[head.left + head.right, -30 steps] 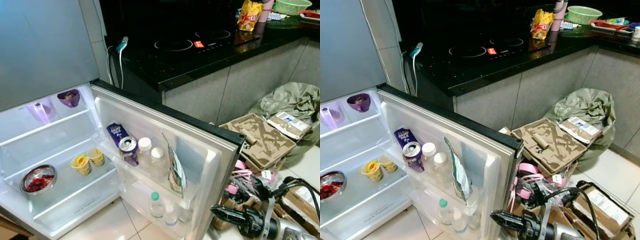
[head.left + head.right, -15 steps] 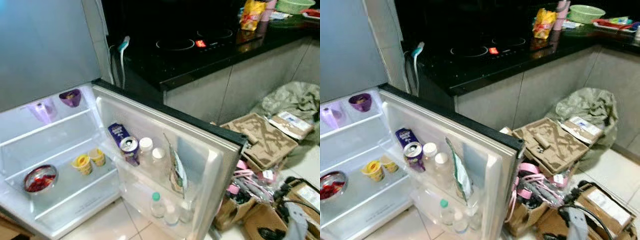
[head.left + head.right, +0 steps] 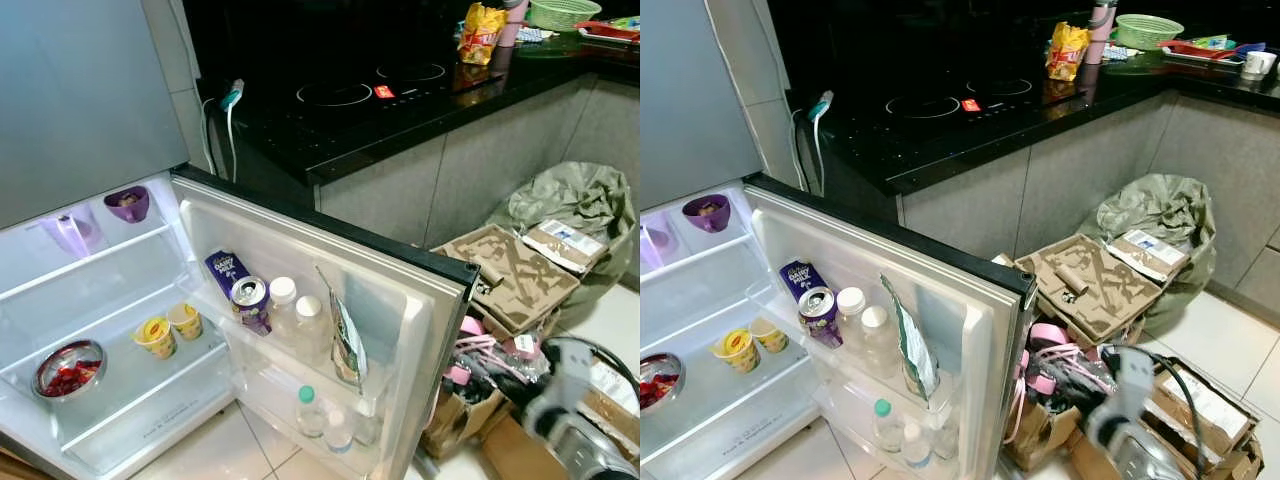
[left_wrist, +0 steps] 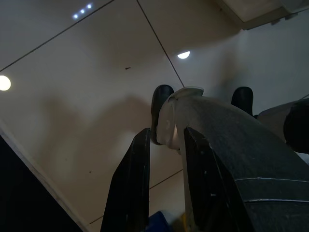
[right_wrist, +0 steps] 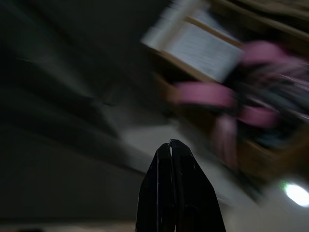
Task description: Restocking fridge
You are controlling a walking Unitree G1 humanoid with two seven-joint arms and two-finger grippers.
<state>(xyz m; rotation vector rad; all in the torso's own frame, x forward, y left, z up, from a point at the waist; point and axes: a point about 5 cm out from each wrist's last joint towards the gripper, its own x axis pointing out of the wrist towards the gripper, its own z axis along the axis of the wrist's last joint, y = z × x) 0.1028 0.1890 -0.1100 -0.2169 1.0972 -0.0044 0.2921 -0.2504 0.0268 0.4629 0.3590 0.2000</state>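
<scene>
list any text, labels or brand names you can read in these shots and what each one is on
"DAIRY MILK", only just legible, on the purple carton in the fridge door shelf.
Yellow cup lid: red logo, too small to read.
Foil pouch in the door: print too small.
White labels on cardboard boxes: blurred.
Yellow snack bag on the counter: unreadable.

head views mostly sharp. fridge [image 3: 120, 300] interior lit bright white from inside, shelves near blown out. black cooktop [image 3: 350, 100] dark, red indicator glowing. right arm [image 3: 570, 440] smeared by motion blur at bottom right. left wrist view dim: soft shadows on the floor tiles [image 4: 72, 96], round lamp glare spots, three small blue-white dots. right wrist view very dark and heavily blurred, pink clutter [image 5: 227, 96] streaked, one bright spot in a corner.
</scene>
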